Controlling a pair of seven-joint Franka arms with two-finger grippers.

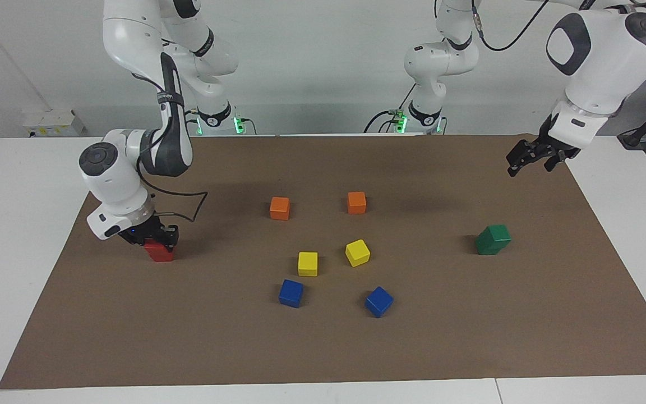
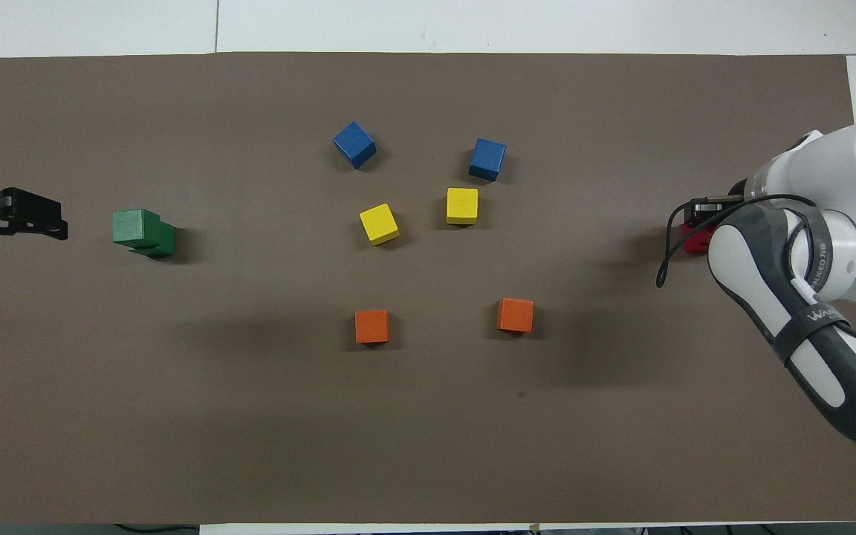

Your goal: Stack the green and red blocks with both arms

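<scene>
Low at the left of the facing view, our right gripper point(image 1: 155, 238) sits clamped down over the red blocks point(image 1: 160, 251); we judge the red stacking is in hand, and the next move calls for opening the fingers and lifting straight up. Our left gripper point(image 1: 535, 156) moves through the air at the upper right, fingers spread and holding nothing, with the green blocks point(image 1: 493, 239) already stacked askew below it. We cannot tell whether one red cube or two sit under the gripper, since arm and fingers cover them in both views.
</scene>
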